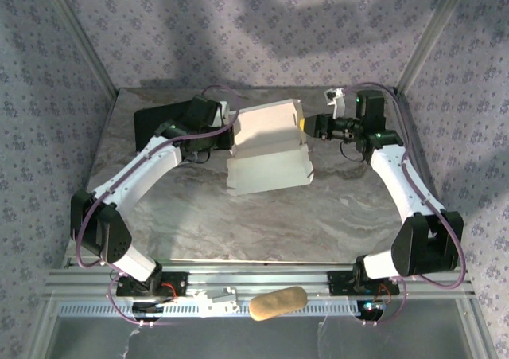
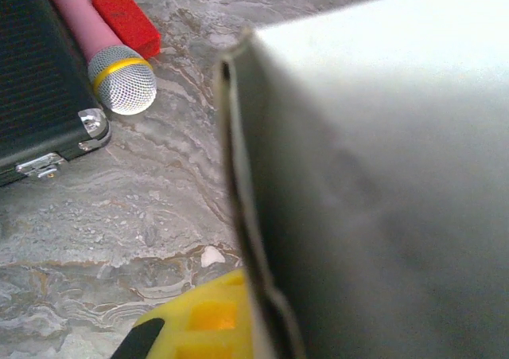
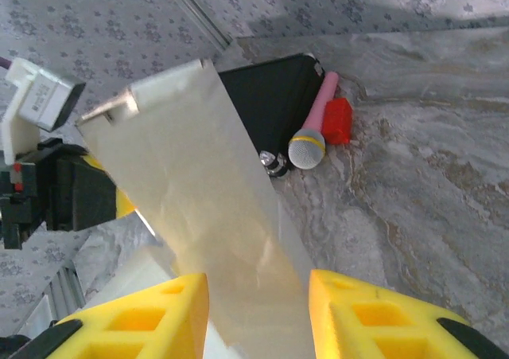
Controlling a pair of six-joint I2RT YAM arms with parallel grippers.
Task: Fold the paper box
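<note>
White thin cardboard, the paper box (image 1: 266,148) stands partly formed at the rear middle of the marbled surface (image 1: 238,224), between the two arms. The left pincer (image 1: 231,133) is pressed together on the box's left wall, and a yellow finger (image 2: 199,323) lies against that wall's edge. The right pincer (image 1: 305,125) sits at the box's right side, spread, with a tall panel standing between its yellow fingers (image 3: 151,319); whether they touch it I cannot tell. Near the box's left side lie a black case (image 2: 40,80), a microphone (image 2: 121,79) and a red block (image 2: 126,18).

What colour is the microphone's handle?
Pink; the microphone has a yellow band under its silver mesh head. Clearest in the left wrist view.
</note>
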